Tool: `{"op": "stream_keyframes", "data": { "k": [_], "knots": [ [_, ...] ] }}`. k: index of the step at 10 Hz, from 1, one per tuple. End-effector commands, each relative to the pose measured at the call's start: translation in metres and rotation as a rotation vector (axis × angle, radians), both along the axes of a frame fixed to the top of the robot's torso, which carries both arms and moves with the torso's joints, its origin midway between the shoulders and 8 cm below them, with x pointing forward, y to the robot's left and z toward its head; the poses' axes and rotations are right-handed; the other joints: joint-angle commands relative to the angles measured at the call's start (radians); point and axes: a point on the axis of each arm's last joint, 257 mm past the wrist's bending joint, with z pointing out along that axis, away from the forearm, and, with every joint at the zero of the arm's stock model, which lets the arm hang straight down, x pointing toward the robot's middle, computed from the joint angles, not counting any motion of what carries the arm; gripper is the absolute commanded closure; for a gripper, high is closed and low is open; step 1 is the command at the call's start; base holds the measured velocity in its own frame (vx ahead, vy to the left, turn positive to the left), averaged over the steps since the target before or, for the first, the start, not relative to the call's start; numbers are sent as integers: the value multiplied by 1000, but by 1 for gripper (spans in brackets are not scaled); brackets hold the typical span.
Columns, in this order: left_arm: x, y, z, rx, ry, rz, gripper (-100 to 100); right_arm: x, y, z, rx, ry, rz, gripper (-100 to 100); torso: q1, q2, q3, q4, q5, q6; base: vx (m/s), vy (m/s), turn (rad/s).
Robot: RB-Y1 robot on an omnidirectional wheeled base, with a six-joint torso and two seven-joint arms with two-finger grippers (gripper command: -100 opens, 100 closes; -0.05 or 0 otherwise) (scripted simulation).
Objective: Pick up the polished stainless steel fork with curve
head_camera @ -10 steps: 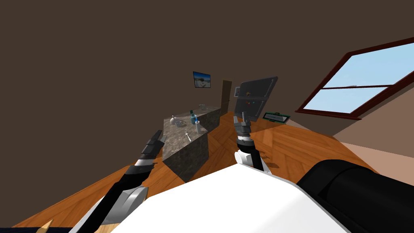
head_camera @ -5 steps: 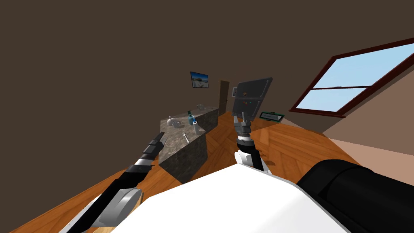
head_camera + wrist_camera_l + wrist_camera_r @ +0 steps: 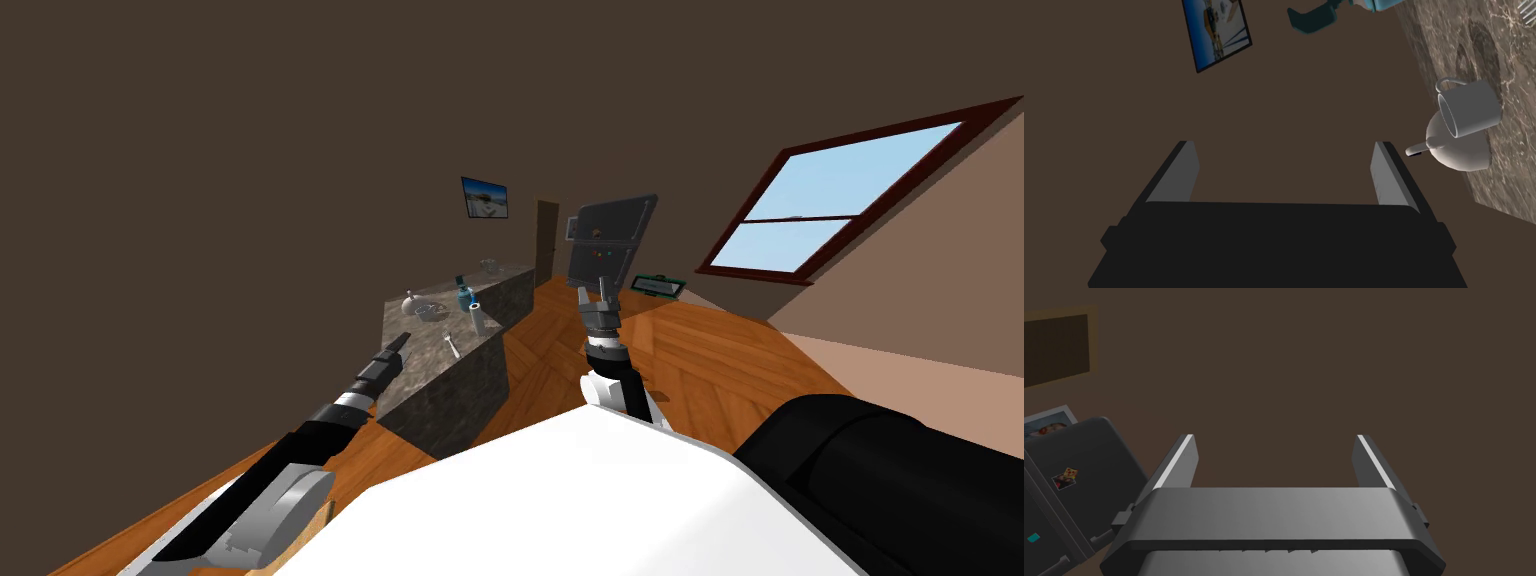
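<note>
The small silver fork (image 3: 452,347) lies on the dark marble counter (image 3: 425,345), near its front right edge. My left gripper (image 3: 400,343) reaches out low over the counter's near left corner, a short way left of the fork. In the left wrist view that gripper (image 3: 1284,145) stands open with nothing between its fingers, facing the brown wall, with a white mug (image 3: 1469,107) and a white teapot (image 3: 1459,150) beside it. My right gripper (image 3: 595,290) is raised in front of the grey fridge (image 3: 608,240); the right gripper (image 3: 1275,437) is open and empty.
On the counter beyond the fork stand a white tube (image 3: 478,318), a teal bottle (image 3: 464,295), a mug (image 3: 427,312) and a glass (image 3: 488,265). A picture (image 3: 484,197) hangs on the wall. A window (image 3: 820,210) lies to the right over the wooden floor (image 3: 700,360).
My view has swung, so counter and fridge sit further left. My left arm has stretched forward and lower, its gripper now over the counter's near corner. The right arm has barely moved.
</note>
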Motion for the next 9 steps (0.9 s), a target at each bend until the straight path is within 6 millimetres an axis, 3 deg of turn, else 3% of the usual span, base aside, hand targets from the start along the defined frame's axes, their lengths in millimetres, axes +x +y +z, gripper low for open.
{"op": "stream_keyframes", "data": {
  "k": [1, 3, 8, 9],
  "knots": [
    [-2, 8, -12, 23, 46, 6, -100, 0, 0, 0, 0, 0, 0, 0, 0, 0, 0, 0, 0, 0, 31, -27, -68],
    [-3, 29, -41, 73, 164, 29, -100, 0, 0, 0, 0, 0, 0, 0, 0, 0, 0, 0, 0, 0, 39, -41, -171],
    [-11, 60, -82, 176, 340, 57, -100, 0, 0, 0, 0, 0, 0, 0, 0, -3, -1, -1, 0, 0, 57, -30, -109],
    [-17, 74, -99, 204, 410, 75, -100, 0, 0, 0, 0, 0, 0, 0, 0, -1, -1, 0, 0, -1, 59, -39, -147]
  ]
}}
